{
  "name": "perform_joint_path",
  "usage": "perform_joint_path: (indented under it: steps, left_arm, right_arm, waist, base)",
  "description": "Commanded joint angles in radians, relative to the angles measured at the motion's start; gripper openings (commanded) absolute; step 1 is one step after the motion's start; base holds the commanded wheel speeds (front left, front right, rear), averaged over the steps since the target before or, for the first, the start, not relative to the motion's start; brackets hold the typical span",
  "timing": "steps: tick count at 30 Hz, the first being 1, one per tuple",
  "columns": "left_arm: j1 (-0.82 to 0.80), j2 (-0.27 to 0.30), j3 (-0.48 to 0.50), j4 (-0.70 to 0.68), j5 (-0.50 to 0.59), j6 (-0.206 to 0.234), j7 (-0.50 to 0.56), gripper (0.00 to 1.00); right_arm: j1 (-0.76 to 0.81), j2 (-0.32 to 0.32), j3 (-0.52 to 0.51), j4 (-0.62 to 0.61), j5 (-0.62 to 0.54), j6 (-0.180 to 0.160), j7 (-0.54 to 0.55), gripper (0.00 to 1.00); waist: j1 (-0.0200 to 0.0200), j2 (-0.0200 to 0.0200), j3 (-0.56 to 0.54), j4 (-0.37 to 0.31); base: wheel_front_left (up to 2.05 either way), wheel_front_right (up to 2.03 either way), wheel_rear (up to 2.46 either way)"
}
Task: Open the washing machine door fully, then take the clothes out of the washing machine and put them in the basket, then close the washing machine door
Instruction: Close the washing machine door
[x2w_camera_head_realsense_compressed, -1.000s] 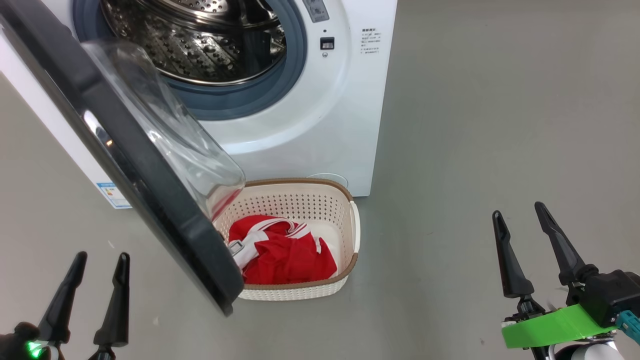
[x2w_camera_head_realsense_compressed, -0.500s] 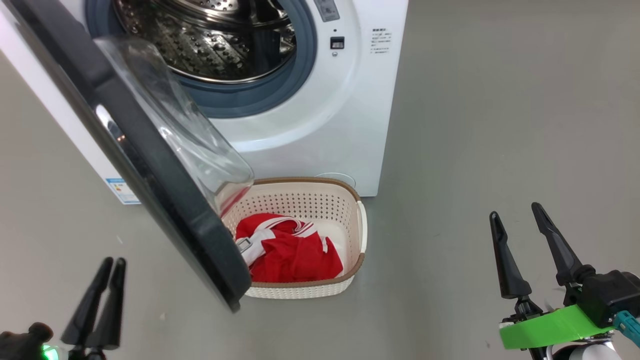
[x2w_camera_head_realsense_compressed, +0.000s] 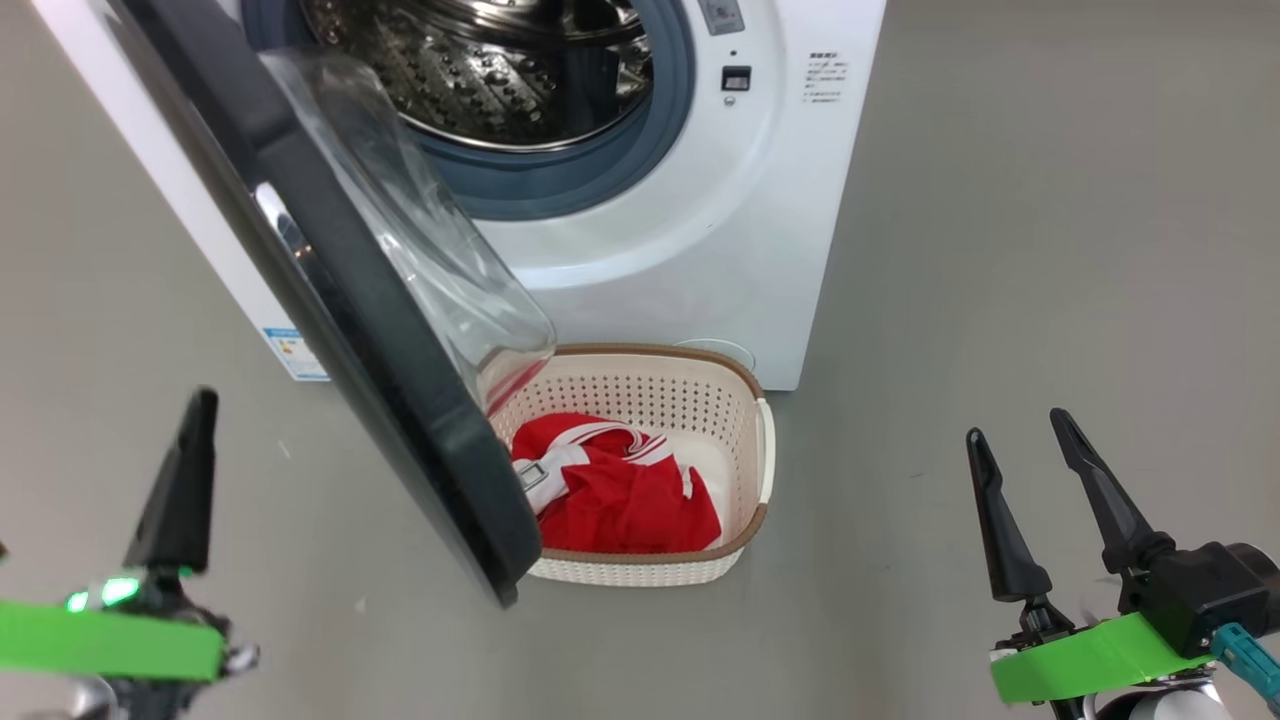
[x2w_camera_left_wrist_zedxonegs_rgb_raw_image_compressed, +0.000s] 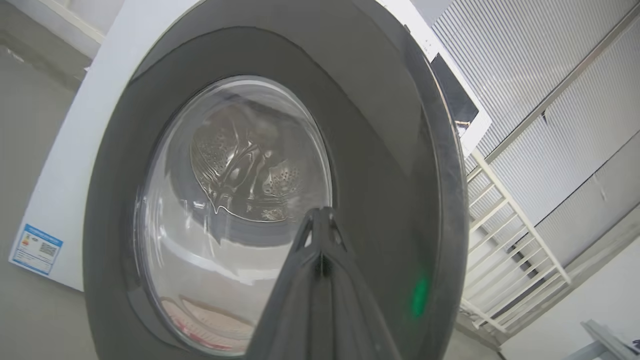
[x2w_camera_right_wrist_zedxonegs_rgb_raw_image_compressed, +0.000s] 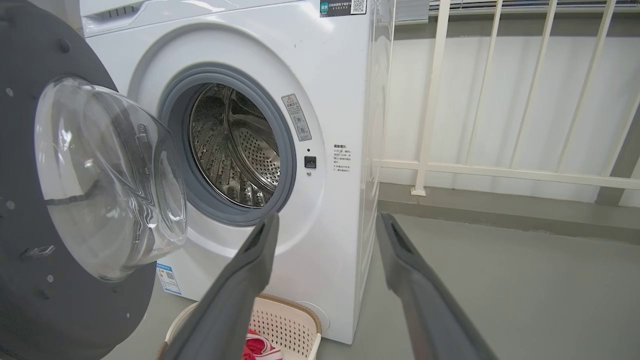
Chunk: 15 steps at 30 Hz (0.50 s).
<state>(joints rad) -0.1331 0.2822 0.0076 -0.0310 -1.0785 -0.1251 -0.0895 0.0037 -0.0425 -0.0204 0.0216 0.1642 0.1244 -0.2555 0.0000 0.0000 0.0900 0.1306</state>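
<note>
Head view, looking down: a white washer (x2w_camera_head_realsense_compressed: 700, 250) stands on a grey floor (x2w_camera_head_realsense_compressed: 1050, 200). Its round door (x2w_camera_head_realsense_compressed: 380, 330) hangs open, swung out to the left. The black rim is seen almost edge-on, and the clear glass bulge faces the opening. Behind a grey gasket (x2w_camera_head_realsense_compressed: 640, 170) is the perforated steel drum (x2w_camera_head_realsense_compressed: 520, 70). A small blue label (x2w_camera_head_realsense_compressed: 295, 352) sits low on the washer's left side.

A cream basket (x2w_camera_head_realsense_compressed: 765, 465) with a brown rim rests on the floor, just in front of the washer's lower right corner. Its left end is hidden behind the lower edge of the door. Red clothes (x2w_camera_head_realsense_compressed: 630, 500) with white bands lie bunched inside it, towards the left and front.

The left gripper (x2w_camera_head_realsense_compressed: 203, 398) is at the lower left, on the outer side of the door and apart from it. Its fingers are pressed tightly together with nothing between them. In the left wrist view, the joined fingers point at the door's outer face, where the glass meets the black rim.

The right gripper (x2w_camera_head_realsense_compressed: 1015, 425) is at the lower right, above the floor and well to the right of the basket. Its two fingers are spread wide and hold nothing. In the right wrist view, the spread fingers frame the washer's lower front. The basket and a bit of red cloth show below them, and a white railing (x2w_camera_right_wrist_zedxonegs_rgb_raw_image_compressed: 430, 100) stands behind.
</note>
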Motion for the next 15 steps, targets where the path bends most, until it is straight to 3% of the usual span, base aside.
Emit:
perform_joint_path:
  steps: [1,4,8,15]
  left_arm:
    - [-0.058,0.012,0.057,-0.033,-0.071,-0.006,0.025,0.0]
    - [-0.096,-0.011,0.089,-0.045,-0.233,0.003,0.098,0.0]
    - [-0.141,-0.035,0.115,-0.057,-0.427,0.06,0.205,0.0]
    - [-0.19,-0.049,0.134,-0.101,-0.599,0.134,0.311,0.0]
  right_arm:
    - [-0.018,-0.008,0.026,-0.023,-0.013,0.006,-0.006,1.0]
    - [-0.022,-0.008,0.03,-0.022,-0.017,0.006,-0.006,1.0]
    - [-0.029,-0.008,0.03,-0.023,-0.021,0.006,-0.006,1.0]
    - [-0.044,-0.008,0.036,-0.026,-0.026,0.006,-0.006,1.0]
  waist:
    - [0.0,0.0,0.01,0.011]
    - [0.0,0.0,0.02,0.021]
    - [0.0,0.0,0.035,0.031]
    - [0.0,0.0,0.07,0.046]
  base:
    - [0.0,0.0,0.0]
    - [0.0,0.0,0.0]
    - [0.0,0.0,0.0]
    - [0.0,0.0,0.0]
